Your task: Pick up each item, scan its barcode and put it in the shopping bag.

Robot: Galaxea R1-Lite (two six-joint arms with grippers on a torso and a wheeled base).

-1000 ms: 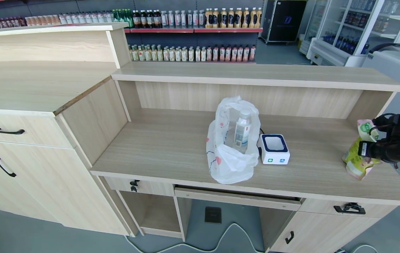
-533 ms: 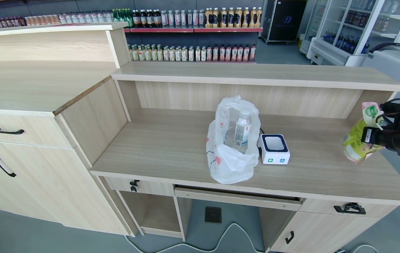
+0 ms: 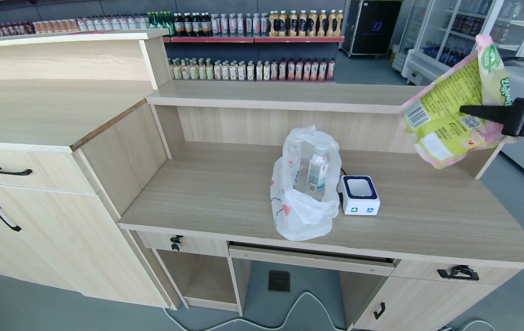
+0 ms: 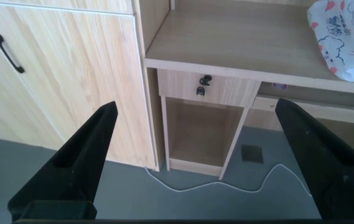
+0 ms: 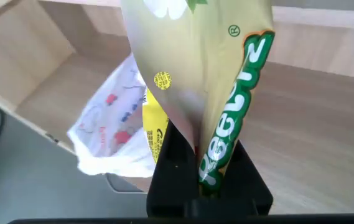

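While R gripper (image 3: 478, 111) clamps the snack pouch (image 3: 448, 89) in the air above the counter's (image 3: 225, 193) right end, barcode side facing head cam, L gripper (image 4: 195, 106) hangs w/ jaws wide apart, low off the counter's left front. Shopping bag (image 3: 298, 211), bottle (image 3: 318, 172) inside, stands mid-counter; scanner (image 3: 359, 195) just beside it.

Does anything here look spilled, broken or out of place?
Nothing stands out. The white plastic shopping bag stands open on the wooden counter with a clear plastic bottle upright inside, the small white scanner box sits beside it, and the yellow-green snack pouch is tilted in the air, clamped in the right gripper.
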